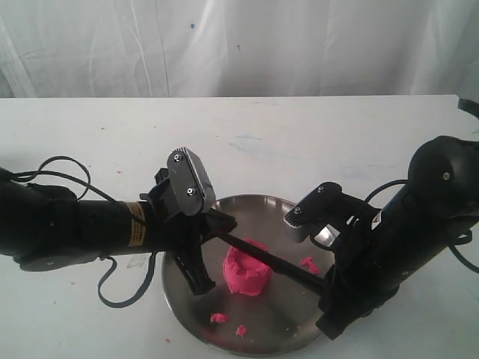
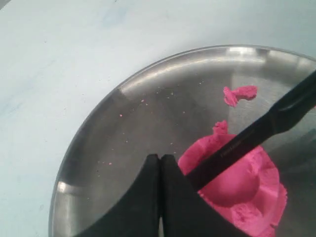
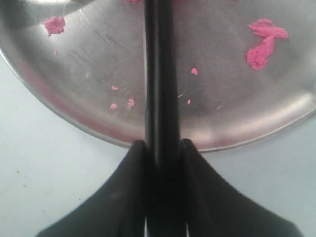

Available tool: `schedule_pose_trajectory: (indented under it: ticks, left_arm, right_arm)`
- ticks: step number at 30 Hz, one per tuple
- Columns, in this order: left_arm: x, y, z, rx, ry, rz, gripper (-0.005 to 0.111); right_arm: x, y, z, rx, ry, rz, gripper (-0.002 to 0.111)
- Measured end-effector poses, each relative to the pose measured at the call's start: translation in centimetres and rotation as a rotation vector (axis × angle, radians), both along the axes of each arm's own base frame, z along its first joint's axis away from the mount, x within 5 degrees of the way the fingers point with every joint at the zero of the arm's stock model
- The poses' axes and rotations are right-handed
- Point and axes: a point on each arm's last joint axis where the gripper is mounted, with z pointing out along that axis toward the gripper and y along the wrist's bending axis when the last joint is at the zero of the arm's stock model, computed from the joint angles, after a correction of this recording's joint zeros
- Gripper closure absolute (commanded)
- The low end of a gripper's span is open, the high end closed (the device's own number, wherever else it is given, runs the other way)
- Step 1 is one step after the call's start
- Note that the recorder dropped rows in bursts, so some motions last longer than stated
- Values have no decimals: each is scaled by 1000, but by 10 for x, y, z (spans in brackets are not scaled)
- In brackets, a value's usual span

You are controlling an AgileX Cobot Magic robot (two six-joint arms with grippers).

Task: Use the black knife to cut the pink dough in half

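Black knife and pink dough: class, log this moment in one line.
bright pink dough lump: one piece, on round metal plate | long black knife: across the lump, gripped by right end effector | left end effector: shut

Metal plate (image 1: pixel 258 213) on a white table (image 1: pixel 247 134).
Small pink crumbs (image 1: pixel 218 318) are scattered over the round plate; a white curtain (image 1: pixel 224 45) is hung behind the table.
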Motion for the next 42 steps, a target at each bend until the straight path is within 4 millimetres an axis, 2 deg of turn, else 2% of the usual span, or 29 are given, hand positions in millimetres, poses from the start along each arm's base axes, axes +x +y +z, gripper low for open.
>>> schedule_pose_trajectory:
  ticks: [5, 16, 26, 37, 42]
  left_arm:
    - [5, 1, -18, 89, -18, -17, 107]
    - [10, -1, -17, 85, 7, 16, 107]
    - [10, 9, -27, 209, 75, 73, 107]
    - [11, 8, -27, 205, 69, 68, 107]
    - [9, 12, -14, 247, 38, 65, 107]
  right_arm:
    - [0, 0, 0, 0, 0, 0, 108]
    - [0, 0, 0, 1, 0, -4, 108]
    - [0, 0, 0, 1, 0, -4, 108]
    - [0, 0, 0, 1, 0, -4, 108]
    - [0, 0, 0, 1, 0, -4, 108]
